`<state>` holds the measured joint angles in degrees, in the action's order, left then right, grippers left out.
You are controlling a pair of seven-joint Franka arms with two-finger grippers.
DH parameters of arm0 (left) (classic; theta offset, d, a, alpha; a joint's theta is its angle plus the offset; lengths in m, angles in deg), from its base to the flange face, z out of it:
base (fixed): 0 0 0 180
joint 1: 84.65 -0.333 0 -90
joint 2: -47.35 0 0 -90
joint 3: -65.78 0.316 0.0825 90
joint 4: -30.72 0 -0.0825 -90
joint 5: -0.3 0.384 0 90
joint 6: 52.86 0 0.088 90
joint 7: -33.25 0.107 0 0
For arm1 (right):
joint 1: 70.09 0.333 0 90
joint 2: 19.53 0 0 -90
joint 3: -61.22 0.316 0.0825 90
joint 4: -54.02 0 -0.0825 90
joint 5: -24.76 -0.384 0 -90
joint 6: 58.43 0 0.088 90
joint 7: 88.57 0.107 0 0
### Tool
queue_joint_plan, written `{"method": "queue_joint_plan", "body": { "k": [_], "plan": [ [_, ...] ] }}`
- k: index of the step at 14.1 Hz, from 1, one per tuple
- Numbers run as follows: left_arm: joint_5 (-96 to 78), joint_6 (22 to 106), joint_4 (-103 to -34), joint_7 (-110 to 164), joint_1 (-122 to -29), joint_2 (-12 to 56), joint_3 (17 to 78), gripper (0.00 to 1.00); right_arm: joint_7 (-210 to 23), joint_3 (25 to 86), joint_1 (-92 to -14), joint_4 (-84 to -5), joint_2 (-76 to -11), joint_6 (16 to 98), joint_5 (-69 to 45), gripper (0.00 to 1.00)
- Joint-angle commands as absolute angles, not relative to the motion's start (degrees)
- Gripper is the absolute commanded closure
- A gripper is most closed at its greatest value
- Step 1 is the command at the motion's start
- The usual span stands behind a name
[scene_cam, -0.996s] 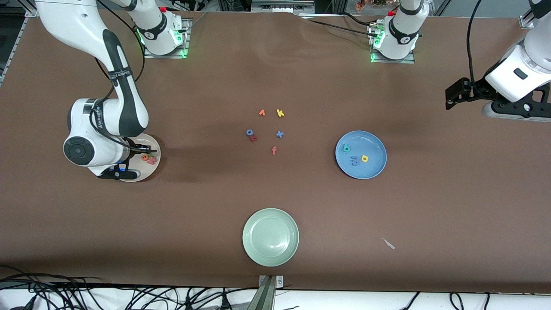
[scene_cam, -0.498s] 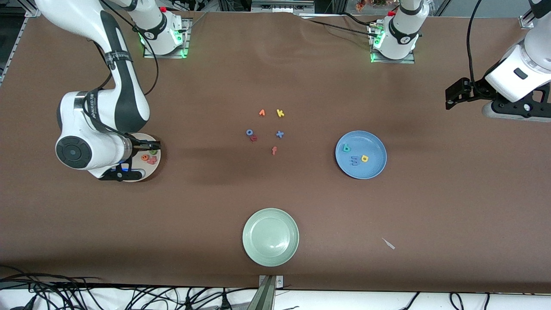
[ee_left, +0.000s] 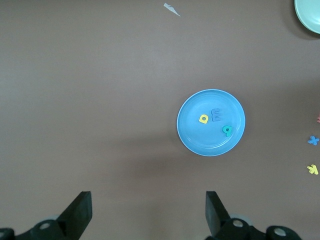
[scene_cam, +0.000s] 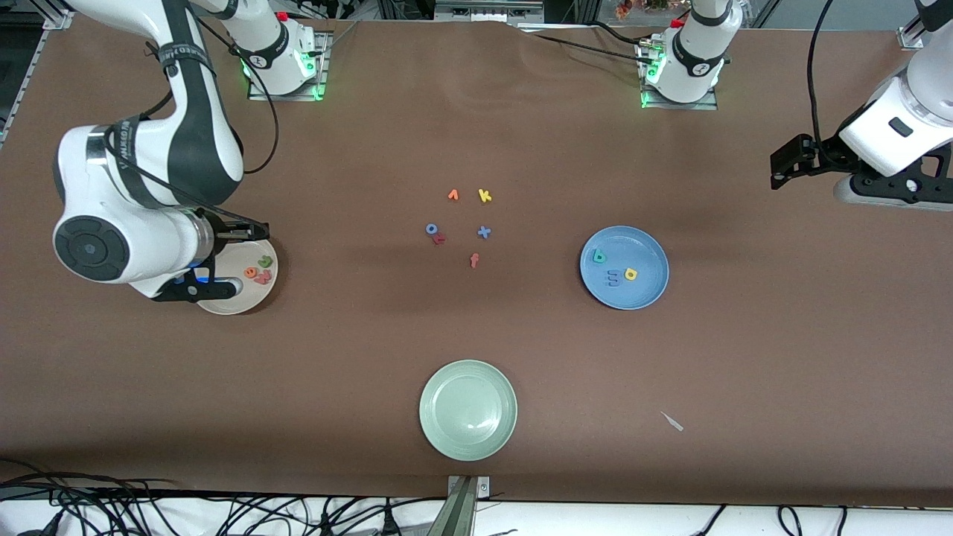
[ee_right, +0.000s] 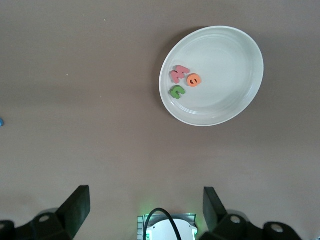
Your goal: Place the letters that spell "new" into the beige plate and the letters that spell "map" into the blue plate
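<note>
The beige plate (scene_cam: pixel 249 298), round and smooth with a raised rim, lies on the matte brown table (scene_cam: pixel 372 335) toward the right arm's end, and in it sit the three small foam letters of "new": the green n (scene_cam: pixel 265 261), the orange e (scene_cam: pixel 251 272) and the pinkish-red w (scene_cam: pixel 262 279), clustered close together near the rim. The right gripper (ee_right: pixel 145 212) hangs in the air above that plate's edge with its dark, wedge-shaped fingers (ee_right: pixel 75 205) spread wide and nothing between them. Well apart from the beige plate, toward the left arm's end, lies the blue plate (scene_cam: pixel 644 294), equally round and glossy, holding the teal p (scene_cam: pixel 599 257), the blue m (scene_cam: pixel 613 278) and the yellow rounded a (scene_cam: pixel 630 274). Between the two plates, farther from the front camera than the beige plate, lies a loose scatter of foam shapes: a yellow k (scene_cam: pixel 485 196), a blue x (scene_cam: pixel 484 232), a blue o (scene_cam: pixel 431 229) and an orange f (scene_cam: pixel 474 260). A pale green plate (scene_cam: pixel 467 409) lies nearer the camera than the beige plate. The left gripper (ee_left: pixel 147 212) waits in the air at the left arm's end, fingers also spread and empty.
</note>
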<state>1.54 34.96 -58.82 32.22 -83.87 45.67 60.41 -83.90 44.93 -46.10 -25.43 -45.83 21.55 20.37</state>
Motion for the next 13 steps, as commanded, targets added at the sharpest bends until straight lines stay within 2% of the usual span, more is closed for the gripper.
{"method": "queue_joint_plan", "body": {
  "k": [1,4,7,13],
  "plan": [
    [1.1,33.7,-57.0,32.7,-83.8,45.0,60.4,0.00,-83.8,45.2,-45.9,-26.0,-42.5,21.1,19.6,0.00],
    [1.0,33.7,-57.1,32.7,-83.8,45.0,60.4,0.00,-84.3,47.9,-47.4,-32.0,-35.9,27.0,19.8,0.00],
    [1.0,33.7,-57.1,32.7,-83.8,45.0,60.4,0.00,-83.8,54.8,-55.0,-39.7,-26.9,33.2,20.5,0.00],
    [1.0,33.6,-57.1,32.7,-83.8,45.0,60.4,0.00,-83.9,55.9,-61.9,-40.2,-17.9,30.8,20.7,0.00]
  ]
}}
